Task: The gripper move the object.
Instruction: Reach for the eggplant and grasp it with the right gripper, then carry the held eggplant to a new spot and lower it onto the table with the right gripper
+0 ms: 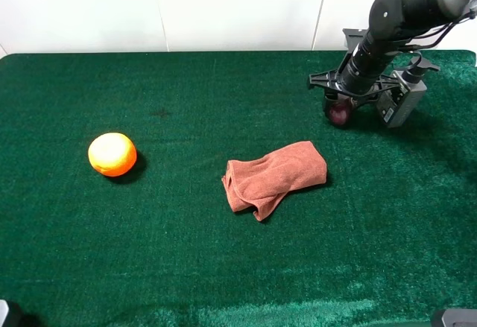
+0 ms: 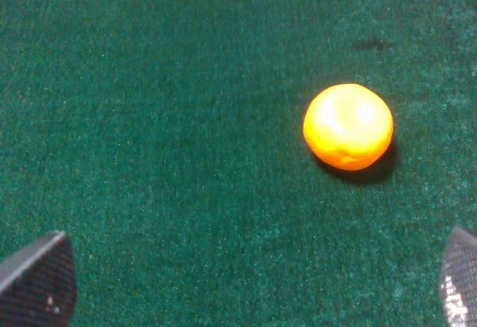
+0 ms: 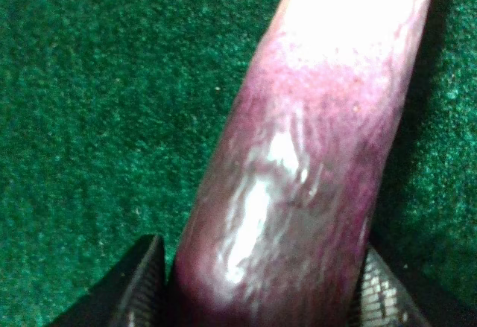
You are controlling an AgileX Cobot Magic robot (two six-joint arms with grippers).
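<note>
At the far right of the green table [image 1: 223, 96], item one: the aubergine [image 3: 313, 156], purple and glossy, is sitting between the jaws of the right gripper [image 1: 341, 103]. Both jaws are pressing against its darker end, clenched on it. Its long axis is running roughly level, crosswise to the down-pointing fingers, so most of its length is lying off to one side of the grip, paling towards the far end. Whether it is touching the table or hanging just clear is hard to tell from these views.

Item two: the left gripper [image 2: 250, 286] is hovering with jaws spread wide and holding nothing, above bare table near the orange [image 2: 348, 126] on the left side.

Item three: a rust-red cloth [image 1: 274, 178] is lying crumpled mid-table, between the two fruits.

Judgement: the right arm is the one carrying the task's thing, and the left is standing well apart from it.
</note>
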